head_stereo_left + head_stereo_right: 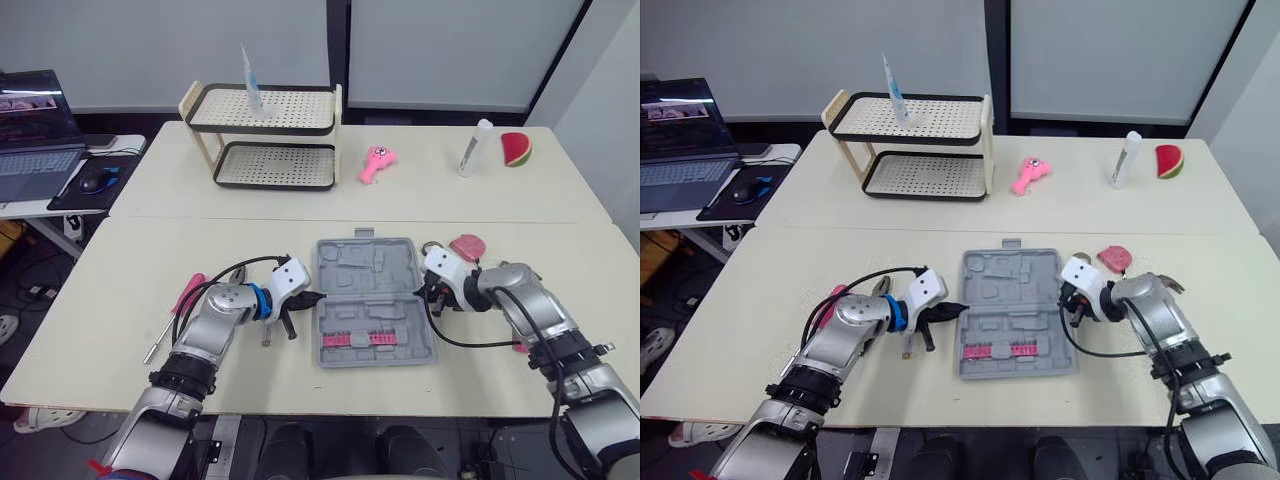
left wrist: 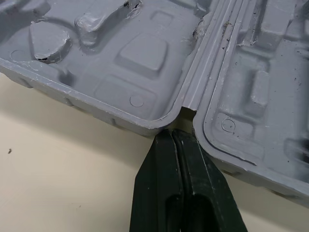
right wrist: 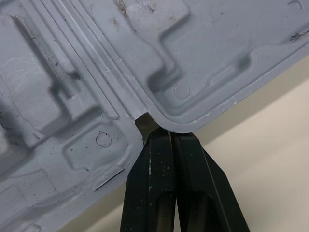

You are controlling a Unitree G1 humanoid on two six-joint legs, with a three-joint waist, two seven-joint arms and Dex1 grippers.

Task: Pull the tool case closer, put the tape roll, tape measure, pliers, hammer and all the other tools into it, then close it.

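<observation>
Left gripper: two black, smooth, wedge-shaped fingers pressed flat together with nothing between; tips set at the notch where the case's hinge meets its left edge.
Right gripper: same black tapering fingers, speckled with dust, clamped on each other and empty; tips at the matching hinge notch on the case's right edge.
Tool case: on the near table between the two grippers, lying open and flat; grey moulded plastic, matt and scuffed, rounded corners, raised rim, shallow recesses shaped for tools.
Case orientation: two halves joined by a ribbed hinge running left to right; long axis of the opened case near to far, small handle tab on the far edge pointing away from the robot.
Pink strip: toothed, seated in the near half, lying parallel to the hinge.
Screwdriver: on the tabletop left of the left arm; glossy pink handle, thin metal shaft, tip pointing toward the near edge.
Pink rounded item: just behind the right gripper, on the table; cannot tell what kind.
Rack: on the far table, two perforated cream shelves with black rims.
Far table, right of rack: pink toy, upright white bottle, watermelon-slice shape.
</observation>
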